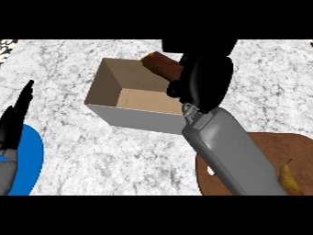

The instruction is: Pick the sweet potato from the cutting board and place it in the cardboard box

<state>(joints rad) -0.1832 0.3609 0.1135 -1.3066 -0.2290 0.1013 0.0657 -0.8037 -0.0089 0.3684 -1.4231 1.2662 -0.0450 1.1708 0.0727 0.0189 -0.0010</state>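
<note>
**Item:** sweet potato (160, 63), reddish-brown, elongated.
**Location:** above the far right corner of the cardboard box (111, 82), which stands near the counter's (84, 151) far edge, centre.
**Held by:** right hand (203, 85), fingers curled round one end; the other end juts out over the box's opening.
**Handling (judged):** dense, stiff, rough-skinned and unlikely to slip or bruise; best gripped about its thick middle.
**Left hand** (13, 121)**:** resting, fingers straight, over a blue plate (31, 160) at the counter's left edge.
**Also present:** cutting board (304, 153) at the near right corner, bearing a small yellow item (289, 179).
</note>
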